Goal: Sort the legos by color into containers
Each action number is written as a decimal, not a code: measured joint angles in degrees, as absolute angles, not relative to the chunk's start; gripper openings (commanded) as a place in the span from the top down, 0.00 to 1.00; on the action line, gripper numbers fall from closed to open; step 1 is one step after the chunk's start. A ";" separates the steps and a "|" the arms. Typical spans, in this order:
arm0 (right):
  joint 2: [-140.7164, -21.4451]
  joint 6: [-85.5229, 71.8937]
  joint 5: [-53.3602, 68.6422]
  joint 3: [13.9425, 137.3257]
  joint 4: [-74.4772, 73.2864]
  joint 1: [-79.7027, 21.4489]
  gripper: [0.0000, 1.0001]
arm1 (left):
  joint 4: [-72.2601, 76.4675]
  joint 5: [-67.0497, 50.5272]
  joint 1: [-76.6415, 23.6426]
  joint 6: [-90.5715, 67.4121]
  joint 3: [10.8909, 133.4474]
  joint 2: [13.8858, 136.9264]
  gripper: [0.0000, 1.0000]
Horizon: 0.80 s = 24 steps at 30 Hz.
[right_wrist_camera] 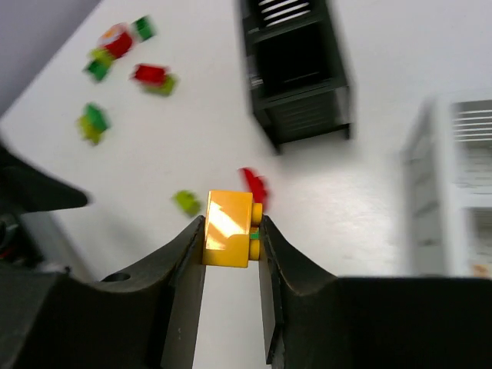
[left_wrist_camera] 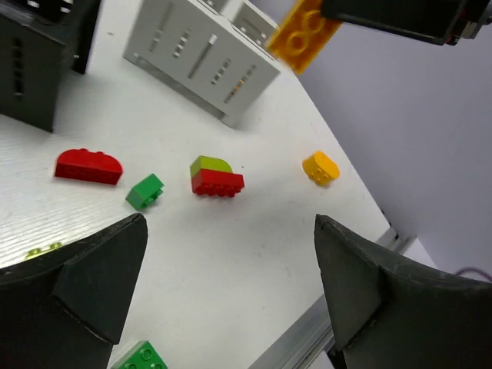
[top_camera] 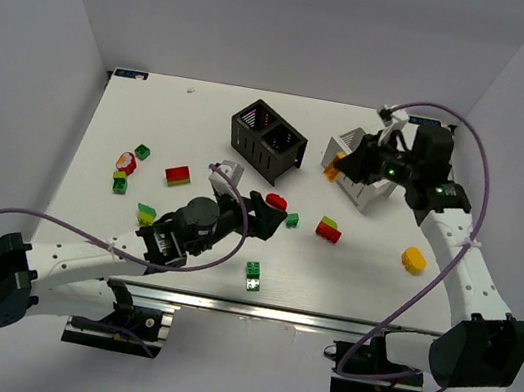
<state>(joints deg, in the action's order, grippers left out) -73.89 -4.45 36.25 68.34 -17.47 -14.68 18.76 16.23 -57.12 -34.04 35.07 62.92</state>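
Observation:
My right gripper (top_camera: 340,169) is shut on an orange brick (right_wrist_camera: 227,229), held in the air at the left side of the white bin (top_camera: 364,196). The brick also shows in the left wrist view (left_wrist_camera: 302,34). The black bin (top_camera: 267,139) stands left of it. My left gripper (top_camera: 265,214) is open and empty, high over the table's middle. Ahead of it lie a red brick (left_wrist_camera: 88,166), a small green brick (left_wrist_camera: 144,191), a red-and-green stack (left_wrist_camera: 216,177) and a yellow-orange brick (left_wrist_camera: 320,167). A green brick (top_camera: 253,273) lies near the front edge.
Several more bricks lie at the left: a green one (top_camera: 142,151), a red-and-yellow one (top_camera: 127,161), a red-and-green stack (top_camera: 178,175) and a green-and-yellow stack (top_camera: 146,213). White walls enclose the table. A metal rail runs along the front edge (top_camera: 302,317).

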 measured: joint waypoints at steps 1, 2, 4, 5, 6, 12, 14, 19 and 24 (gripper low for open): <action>-74.02 -2.22 34.74 69.25 -17.45 -13.08 1.00 | 17.76 17.78 -57.12 -34.98 34.89 61.95 0.02; -74.19 -0.43 33.50 69.89 -17.39 -11.70 1.00 | 16.69 19.42 -57.12 -36.01 34.85 61.25 0.02; -75.05 4.01 29.80 71.22 -17.15 -9.37 1.00 | 13.32 23.11 -57.12 -38.83 34.85 59.96 0.02; -75.79 4.67 29.17 71.42 -16.99 -8.32 1.00 | 11.84 24.49 -57.10 -40.01 34.85 59.57 0.02; -76.53 6.15 28.08 71.81 -16.88 -7.70 1.00 | 10.09 25.87 -57.12 -41.08 34.85 59.24 0.02; -82.74 14.72 24.23 73.82 -15.11 -5.02 1.00 | 1.89 29.69 -57.10 -44.97 34.74 57.60 0.02; -85.21 16.45 23.44 74.91 -14.85 -4.10 1.00 | -0.27 30.17 -57.12 -45.91 34.52 56.77 0.02; -91.92 18.41 21.04 79.61 -14.52 -1.98 1.00 | -5.15 31.09 -57.10 -47.72 34.11 54.37 0.02; -94.54 20.05 19.81 80.09 -14.46 -0.69 0.97 | -7.81 32.25 -57.10 -49.10 32.93 51.03 0.02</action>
<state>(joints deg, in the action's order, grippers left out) -94.54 20.05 19.81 80.09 -14.46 -0.69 -7.81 32.25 -57.10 -49.10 32.93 51.03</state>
